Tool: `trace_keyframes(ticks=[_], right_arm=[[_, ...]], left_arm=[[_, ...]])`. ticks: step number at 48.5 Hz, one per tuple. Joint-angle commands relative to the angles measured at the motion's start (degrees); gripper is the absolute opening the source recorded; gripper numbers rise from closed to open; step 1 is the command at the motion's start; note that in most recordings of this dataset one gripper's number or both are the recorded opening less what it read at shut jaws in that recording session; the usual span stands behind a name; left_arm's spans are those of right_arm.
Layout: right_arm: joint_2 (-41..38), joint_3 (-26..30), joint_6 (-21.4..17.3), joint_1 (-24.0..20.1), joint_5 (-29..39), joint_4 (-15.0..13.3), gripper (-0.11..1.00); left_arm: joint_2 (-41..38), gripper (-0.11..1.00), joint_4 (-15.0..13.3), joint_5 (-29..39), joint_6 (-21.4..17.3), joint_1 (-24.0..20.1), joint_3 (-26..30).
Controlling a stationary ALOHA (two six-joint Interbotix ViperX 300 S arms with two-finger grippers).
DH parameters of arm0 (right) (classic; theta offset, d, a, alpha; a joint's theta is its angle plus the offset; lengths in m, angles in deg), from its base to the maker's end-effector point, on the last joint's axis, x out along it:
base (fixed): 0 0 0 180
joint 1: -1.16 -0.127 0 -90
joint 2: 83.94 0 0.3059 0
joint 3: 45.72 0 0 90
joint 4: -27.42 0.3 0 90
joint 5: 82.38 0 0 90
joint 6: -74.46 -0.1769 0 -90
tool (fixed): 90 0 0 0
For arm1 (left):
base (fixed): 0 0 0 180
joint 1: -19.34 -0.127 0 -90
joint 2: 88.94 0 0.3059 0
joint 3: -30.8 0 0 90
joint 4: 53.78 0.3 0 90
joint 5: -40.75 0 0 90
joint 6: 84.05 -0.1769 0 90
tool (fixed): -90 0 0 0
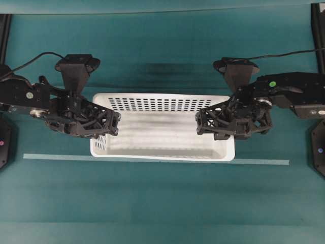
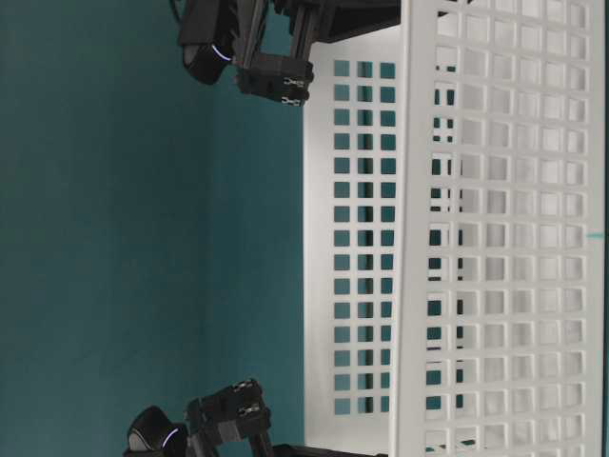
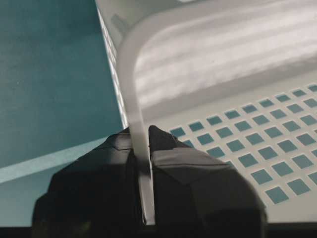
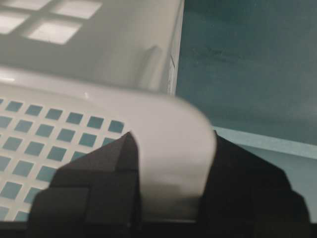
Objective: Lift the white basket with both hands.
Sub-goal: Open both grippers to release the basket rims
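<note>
Seen from overhead, the white basket sits in the middle of the teal tabletop, just behind a pale tape line. The left hand reaches over the basket's left end wall and the right hand over its right end wall, one at each short side. From this view it is hard to judge whether the basket has left the surface. The table-level view is turned sideways: the basket fills the right half, its slotted walls showing teal through the holes, with one hand at the top edge and one at the bottom edge; which is which cannot be told, and no contact with the tabletop is visible here. In the left wrist view, the left hand's two fingers are pinched on the thin rim and wall of the basket, one inside and one outside. In the right wrist view, the right hand's fingers likewise squeeze the rolled rim between them. Judged from this, both grips look made; the lift itself seems either just starting or still left to do.
</note>
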Motion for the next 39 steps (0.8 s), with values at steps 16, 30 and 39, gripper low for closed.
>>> trace_keyframes(ticks=[16, 30, 39], right_arm=[[-2.7, -0.1, 2.8, 0.2, -2.9, 0.8, 0.2], [-2.9, -0.5, 2.8, 0.4, -4.0, 0.8, 0.53], [-3.6, -0.6, 2.8, 0.7, -5.2, 0.8, 0.82]], left_arm=[[-0.5, -0.03, 0.5, -2.8, -0.7, -0.5, -1.8], [-0.5, -0.03, 0.5, -8.8, -2.1, -0.6, -3.4], [-0.5, -0.03, 0.5, -9.9, -2.2, -0.9, -3.5]])
